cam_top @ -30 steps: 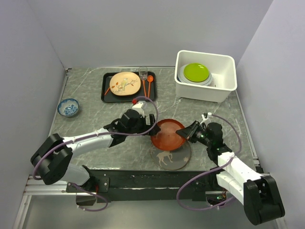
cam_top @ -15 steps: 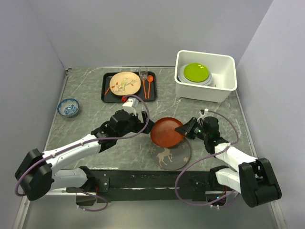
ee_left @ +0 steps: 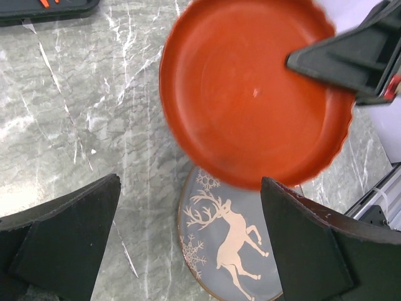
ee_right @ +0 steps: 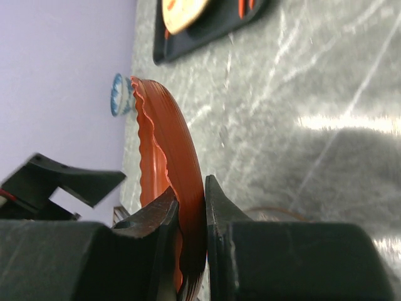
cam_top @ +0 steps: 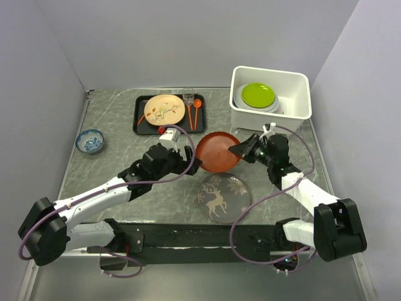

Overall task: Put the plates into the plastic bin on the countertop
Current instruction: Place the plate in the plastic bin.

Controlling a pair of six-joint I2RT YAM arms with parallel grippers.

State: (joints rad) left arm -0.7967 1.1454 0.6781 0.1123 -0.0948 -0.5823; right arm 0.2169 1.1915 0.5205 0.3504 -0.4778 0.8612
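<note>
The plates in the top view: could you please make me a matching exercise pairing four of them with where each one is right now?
Plates:
1. red-brown plate
2. lime green plate
3. cream floral plate
4. reindeer plate

Places:
a. on the black tray
b. flat on the countertop
c. clamped in the right gripper
d. inside the plastic bin

Pairs: 1-c, 2-d, 3-a, 4-b.
</note>
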